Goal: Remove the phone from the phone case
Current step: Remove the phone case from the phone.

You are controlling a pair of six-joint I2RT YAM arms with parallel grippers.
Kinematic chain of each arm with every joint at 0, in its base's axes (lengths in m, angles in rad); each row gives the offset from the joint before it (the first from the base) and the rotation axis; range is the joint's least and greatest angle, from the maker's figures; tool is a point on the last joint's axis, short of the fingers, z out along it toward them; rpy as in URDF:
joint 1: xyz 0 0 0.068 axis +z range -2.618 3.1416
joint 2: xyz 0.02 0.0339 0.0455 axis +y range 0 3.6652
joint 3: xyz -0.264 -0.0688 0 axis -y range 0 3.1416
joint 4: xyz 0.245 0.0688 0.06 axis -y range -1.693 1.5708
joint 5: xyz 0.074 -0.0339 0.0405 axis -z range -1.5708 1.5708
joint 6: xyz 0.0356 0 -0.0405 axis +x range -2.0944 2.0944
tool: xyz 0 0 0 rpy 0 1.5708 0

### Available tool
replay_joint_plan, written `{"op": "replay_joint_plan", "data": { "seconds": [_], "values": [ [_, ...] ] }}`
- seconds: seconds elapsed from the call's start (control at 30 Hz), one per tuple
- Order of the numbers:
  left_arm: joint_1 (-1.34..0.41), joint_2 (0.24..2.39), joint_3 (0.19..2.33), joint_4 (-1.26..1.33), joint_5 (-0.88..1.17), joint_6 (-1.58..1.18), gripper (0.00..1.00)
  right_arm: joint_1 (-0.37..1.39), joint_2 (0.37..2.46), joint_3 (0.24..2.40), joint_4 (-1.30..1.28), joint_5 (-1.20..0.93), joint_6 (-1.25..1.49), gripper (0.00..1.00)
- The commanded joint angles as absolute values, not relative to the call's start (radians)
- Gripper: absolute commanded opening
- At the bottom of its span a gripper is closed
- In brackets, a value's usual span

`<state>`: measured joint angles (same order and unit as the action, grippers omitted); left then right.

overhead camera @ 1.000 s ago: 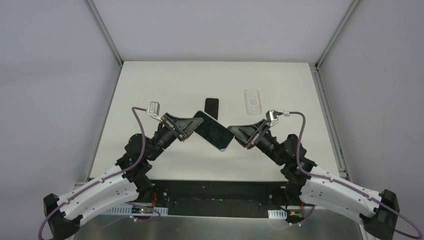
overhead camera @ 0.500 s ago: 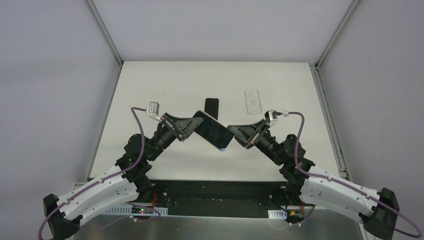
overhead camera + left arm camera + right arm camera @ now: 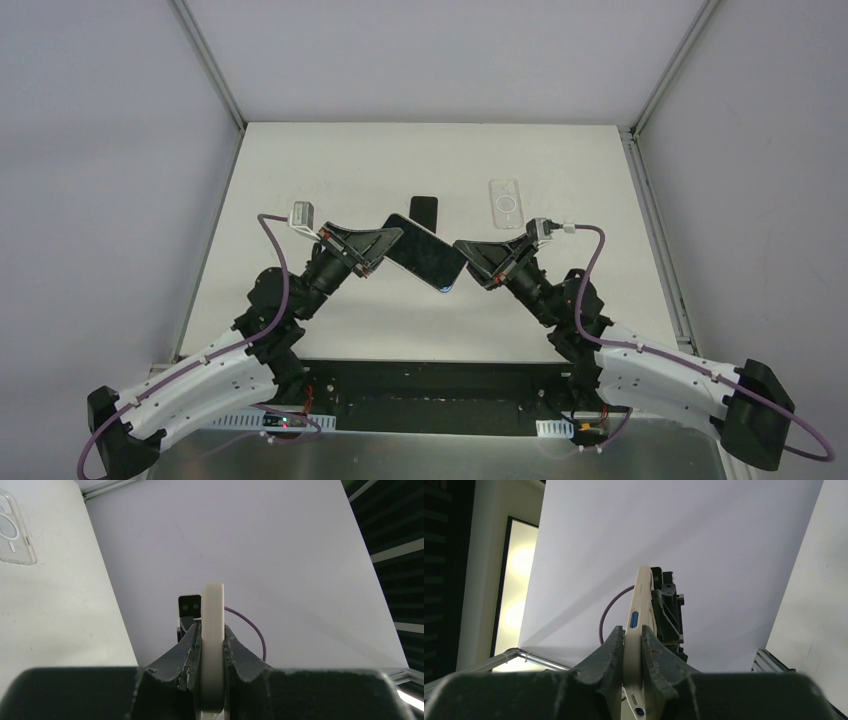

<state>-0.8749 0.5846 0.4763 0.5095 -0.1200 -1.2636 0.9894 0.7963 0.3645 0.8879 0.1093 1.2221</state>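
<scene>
The phone [image 3: 425, 256], dark screen up, sits in a cream phone case and hangs above the table between both arms. My left gripper [image 3: 396, 240] is shut on its far-left end. My right gripper [image 3: 461, 263] is shut on its near-right end. In the left wrist view the cream case edge [image 3: 212, 615] stands pinched between the left gripper's [image 3: 212, 636] jaws. The right wrist view shows the case edge [image 3: 640, 597], with a blue side button, clamped in the right gripper [image 3: 632, 639].
A dark phone-shaped slab [image 3: 424, 210] lies flat on the white table [image 3: 300, 170] just beyond the held phone. A clear case with a ring mark [image 3: 505, 203] lies to its right, also seen as the clear case [image 3: 12, 530]. Metal rails edge the table.
The held phone and both grippers have shifted slightly toward the far side. The right gripper's jaws have tightened on the phone's end.
</scene>
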Motion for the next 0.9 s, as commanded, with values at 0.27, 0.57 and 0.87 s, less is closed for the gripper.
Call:
{"op": "replay_joint_plan", "data": {
  "seconds": [0.27, 0.57, 0.87],
  "values": [
    [-0.869, 0.624, 0.451, 0.61, -0.179, -1.272, 0.0, 0.987, 0.843, 0.454, 1.219, 0.115, 1.241, 0.14],
    [-0.869, 0.673, 0.446, 0.641, -0.226, -1.291, 0.0, 0.988, 0.835, 0.502, 1.235, 0.096, 1.24, 0.08],
    [-0.869, 0.749, 0.446, 0.683, -0.26, -1.309, 0.0, 0.988, 0.828, 0.521, 1.27, 0.059, 1.263, 0.02]
  ]
}}
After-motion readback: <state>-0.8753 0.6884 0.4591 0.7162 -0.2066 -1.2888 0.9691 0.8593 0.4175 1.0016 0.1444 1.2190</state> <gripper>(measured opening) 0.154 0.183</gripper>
